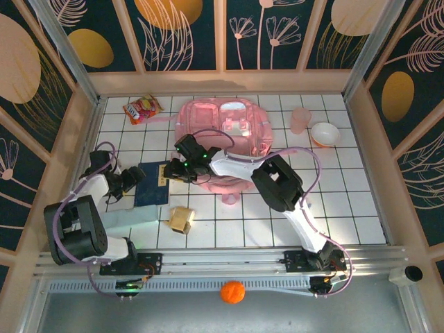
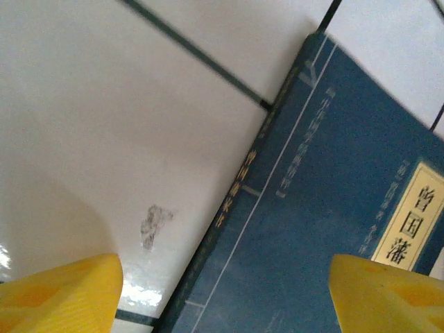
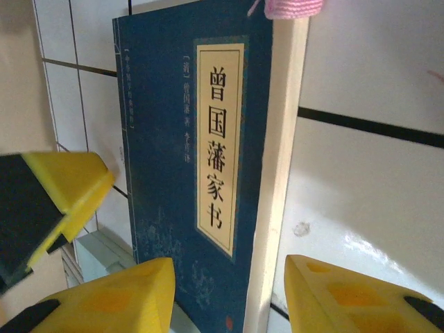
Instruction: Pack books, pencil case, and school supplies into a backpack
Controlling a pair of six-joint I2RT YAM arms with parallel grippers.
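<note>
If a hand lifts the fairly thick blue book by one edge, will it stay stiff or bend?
The book looks fairly thick, with a soft-looking cover, so held by one edge it would probably sag a little. It lies cover-up on the glossy tiled table, so a push would likely slide it, not tip it. It is probably light.

the book [image 1: 154,184] lies flat on the tiled table [image 1: 333,208], just left of the pink backpack [image 1: 222,135]. the left gripper [image 1: 135,179] is at its left edge, the right gripper [image 1: 173,168] at its upper right corner. the mint pencil case [image 1: 130,216] lies just below, with a tan box [image 1: 182,218] beside it.
</note>
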